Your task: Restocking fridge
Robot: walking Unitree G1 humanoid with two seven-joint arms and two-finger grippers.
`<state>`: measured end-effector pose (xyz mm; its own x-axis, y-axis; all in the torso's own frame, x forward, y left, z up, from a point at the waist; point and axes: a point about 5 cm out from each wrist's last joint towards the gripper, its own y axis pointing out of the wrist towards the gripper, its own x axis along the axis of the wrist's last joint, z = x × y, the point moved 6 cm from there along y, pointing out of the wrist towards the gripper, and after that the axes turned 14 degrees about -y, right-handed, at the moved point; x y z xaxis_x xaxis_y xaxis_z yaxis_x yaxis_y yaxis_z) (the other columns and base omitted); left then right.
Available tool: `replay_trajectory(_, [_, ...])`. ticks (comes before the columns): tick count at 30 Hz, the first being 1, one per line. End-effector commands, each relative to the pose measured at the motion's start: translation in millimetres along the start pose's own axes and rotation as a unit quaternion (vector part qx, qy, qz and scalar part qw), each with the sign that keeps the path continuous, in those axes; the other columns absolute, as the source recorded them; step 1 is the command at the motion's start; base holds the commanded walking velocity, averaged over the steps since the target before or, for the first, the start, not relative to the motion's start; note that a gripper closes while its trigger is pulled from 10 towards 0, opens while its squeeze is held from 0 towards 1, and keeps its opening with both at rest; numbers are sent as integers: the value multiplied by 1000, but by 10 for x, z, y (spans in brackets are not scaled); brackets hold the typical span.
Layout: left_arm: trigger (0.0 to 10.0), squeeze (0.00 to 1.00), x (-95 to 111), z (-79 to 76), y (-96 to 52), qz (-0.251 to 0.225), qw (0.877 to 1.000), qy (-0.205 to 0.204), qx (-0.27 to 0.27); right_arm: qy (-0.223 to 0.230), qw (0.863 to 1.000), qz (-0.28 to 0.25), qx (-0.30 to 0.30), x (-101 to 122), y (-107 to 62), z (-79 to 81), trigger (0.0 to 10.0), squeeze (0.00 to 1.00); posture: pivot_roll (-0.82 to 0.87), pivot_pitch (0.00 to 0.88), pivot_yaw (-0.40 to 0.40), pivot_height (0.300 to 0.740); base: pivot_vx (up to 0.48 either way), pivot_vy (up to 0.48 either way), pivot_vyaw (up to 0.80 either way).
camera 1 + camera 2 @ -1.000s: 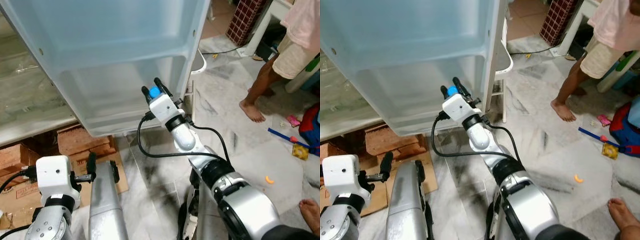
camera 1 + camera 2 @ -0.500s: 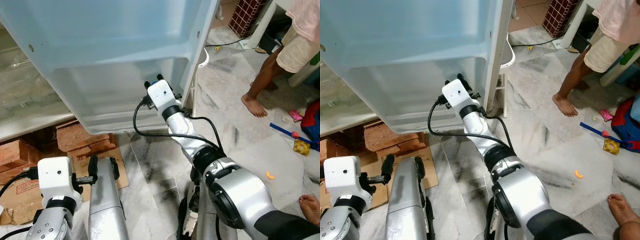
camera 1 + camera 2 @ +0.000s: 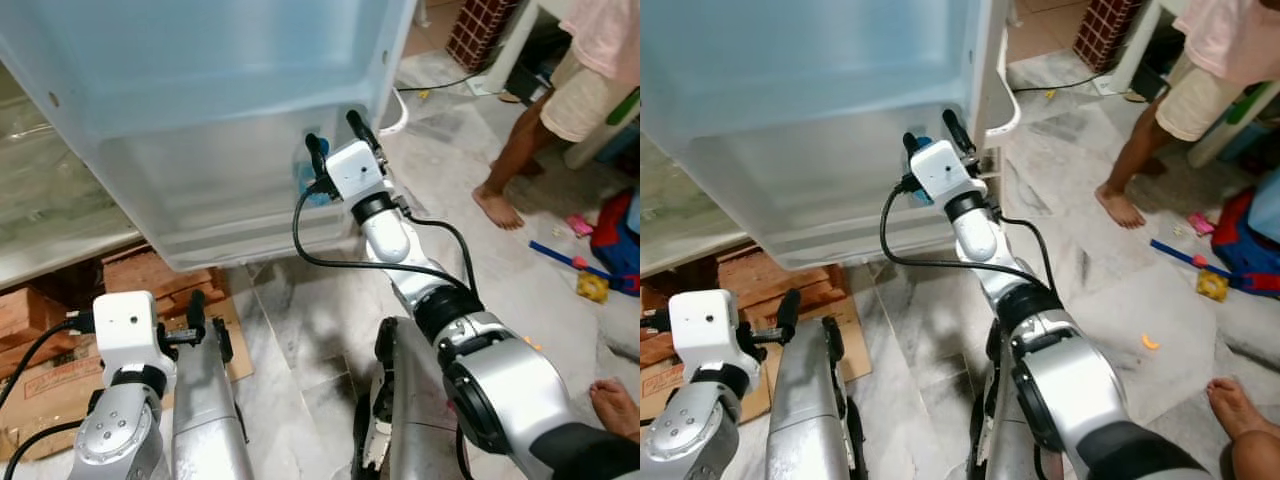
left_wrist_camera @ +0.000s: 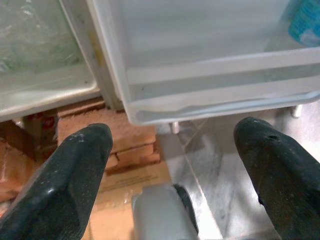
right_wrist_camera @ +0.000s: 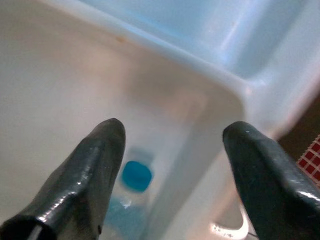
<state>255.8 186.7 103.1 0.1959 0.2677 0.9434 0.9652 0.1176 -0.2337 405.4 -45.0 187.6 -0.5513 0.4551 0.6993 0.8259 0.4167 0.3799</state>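
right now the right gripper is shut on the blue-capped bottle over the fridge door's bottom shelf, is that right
Not quite. The right gripper is open, not shut on the bottle. The right wrist view shows its two fingers spread wide, with the blue-capped bottle standing free between them, down inside the fridge door's bottom shelf. The gripper is indeed over that shelf, as the left eye view shows.
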Motion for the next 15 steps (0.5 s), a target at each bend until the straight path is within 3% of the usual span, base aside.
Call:
replay_trajectory(1, [10000,0,-53,44,11,7,1000,3,7,13,1000,-11,8,26,-61,24,10000,1000,156,107,-58,508,0,0,0])
replay_trajectory(2, [10000,0,-57,37,33,7,1000,1,6,20,1000,-11,14,3,-163,44,10000,1000,151,99,-57,508,0,0,0])
replay_trajectory(3, [10000,0,-57,37,33,7,1000,1,6,20,1000,-11,14,3,-163,44,10000,1000,151,99,-57,508,0,0,0])
replay_trajectory(5, [10000,0,-87,3,140,8,1000,7,0,46,998,13,38,-117,-508,135,10000,1000,116,37,-52,508,0,0,0])
replay_trajectory(7, [10000,0,-83,-35,190,3,1000,17,-11,62,997,35,45,-198,-704,168,10000,1000,99,11,-48,508,0,0,0])
replay_trajectory(9, [10000,0,-85,-45,249,-1,1000,15,-11,70,995,58,35,-273,-838,139,10000,1000,82,0,-40,508,0,0,0])
replay_trajectory(10, [10000,0,-77,-55,306,-6,1000,7,-9,98,992,83,18,-349,-959,87,10000,1000,70,0,-35,508,0,0,0])
replay_trajectory(12, [10000,0,-74,-63,325,-8,1000,5,-10,107,990,92,11,-378,-998,63,10000,1000,66,0,-34,508,0,0,0])
replay_trajectory(15, [10000,0,-103,-99,408,-8,1000,4,-16,159,978,136,-17,-470,-1107,-31,10000,1000,31,0,-17,508,0,0,0])
